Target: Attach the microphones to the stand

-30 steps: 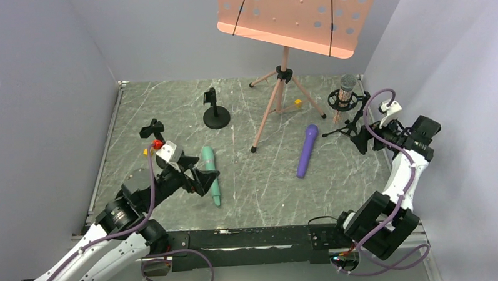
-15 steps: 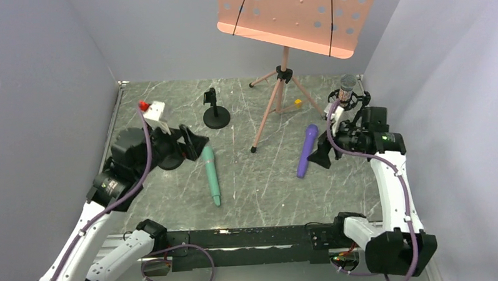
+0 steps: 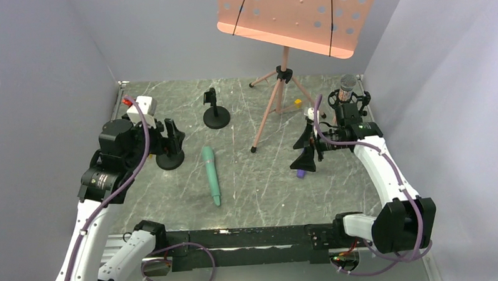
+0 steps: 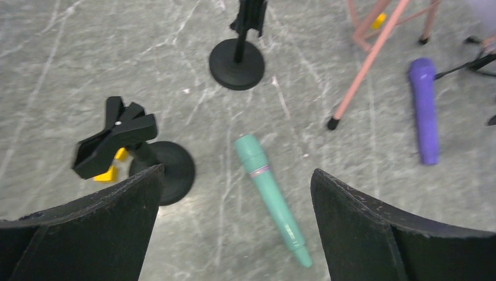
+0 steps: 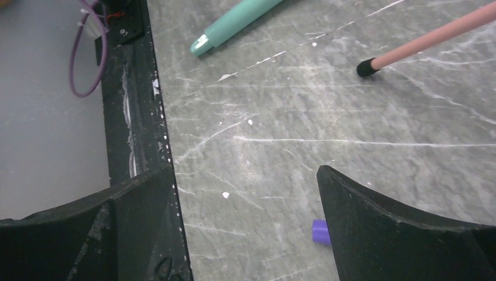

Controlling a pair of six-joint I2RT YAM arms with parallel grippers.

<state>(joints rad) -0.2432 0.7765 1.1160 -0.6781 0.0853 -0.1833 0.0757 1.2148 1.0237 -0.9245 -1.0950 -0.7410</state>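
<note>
Near the middle of the desk (image 3: 255, 196) lay the green microphone (image 4: 270, 196); the left claw (image 4: 237, 172), spread and empty, had drawn back from it toward the clip stand (image 4: 117, 140). The right claw (image 5: 240, 175), also spread with nothing held, had swung in over the purple microphone (image 4: 424, 111), so that pick looked next. A music stand leg (image 3: 266, 118) crowded one side; bare desk lay toward the front rail (image 5: 137, 117).

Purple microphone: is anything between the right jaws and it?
Nothing visible does. The right gripper hangs open well above the purple microphone, whose end peeks out by one finger in the right wrist view.
</note>
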